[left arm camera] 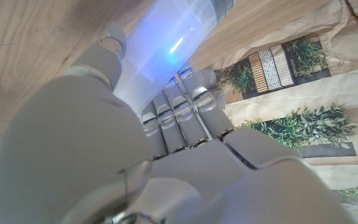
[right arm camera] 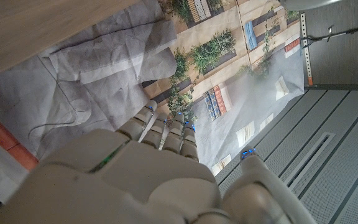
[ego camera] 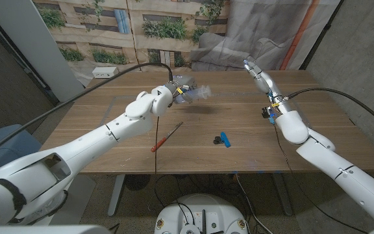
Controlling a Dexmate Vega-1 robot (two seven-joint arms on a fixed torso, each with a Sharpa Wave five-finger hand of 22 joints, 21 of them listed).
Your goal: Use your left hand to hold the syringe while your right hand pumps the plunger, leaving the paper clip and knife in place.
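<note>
Two hands, well apart; the left hand [ego camera: 174, 93] holds the syringe [ego camera: 197, 94] lifted over the table's [ego camera: 252, 133] far middle, fingers wrapped round its barrel; the right hand [ego camera: 253, 69], raised far right, open, holds nothing; it should approach the plunger squarely, clear of knife [ego camera: 166, 137] and paper clip [ego camera: 223, 139].

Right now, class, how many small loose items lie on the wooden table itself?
3: a red-handled knife near the table's middle, a blue paper clip to its right, and a white box at the far left. Others could be hidden behind the arms.
</note>
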